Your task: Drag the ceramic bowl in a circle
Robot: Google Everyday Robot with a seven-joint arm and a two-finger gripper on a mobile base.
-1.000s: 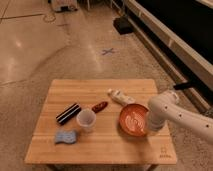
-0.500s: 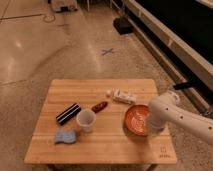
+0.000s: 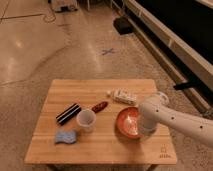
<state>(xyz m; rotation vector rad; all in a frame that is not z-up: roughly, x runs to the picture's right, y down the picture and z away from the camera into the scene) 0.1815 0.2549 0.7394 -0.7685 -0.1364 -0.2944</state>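
Bowl drag underway: wide orange-red ceramic bowl (image 3: 128,121), right-centre on wooden table (image 3: 100,90), has slid slightly left toward white cup (image 3: 85,120), gripper (image 3: 142,128) at its right rim, grip state impossible to tell.

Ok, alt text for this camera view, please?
A white robot arm reaches from the right, its end effector at the right rim of an orange bowl on a wooden table. A cup and sponge sit to its left.

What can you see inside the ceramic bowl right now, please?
Inside the ceramic bowl only its whitish swirl pattern shows. The tool sits at the rim on the view's right, and the arm covers that part of the interior.
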